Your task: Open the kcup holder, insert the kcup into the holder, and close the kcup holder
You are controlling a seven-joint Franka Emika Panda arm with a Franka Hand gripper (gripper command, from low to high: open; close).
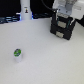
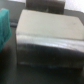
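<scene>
The kcup (image 1: 18, 54), a small white cup with a green top, stands on the white table toward the exterior view's lower left. The kcup holder (image 1: 62, 31), a black boxy unit, sits at the exterior view's upper right. My gripper (image 1: 64, 21) hangs directly above it, its dark fingers merging with the black box, so their spacing is unclear. In the wrist view the kcup holder (image 2: 47, 37) fills the frame as a blurred box with a pale top and a dark front. One teal-covered fingertip shows there at the left edge. The holder looks closed.
A tall white bottle-shaped post (image 1: 25, 11) stands at the back, toward the exterior view's left. Dark items line the back edge behind it. My teal-covered fingertip (image 2: 4, 25) shows beside the box in the wrist view.
</scene>
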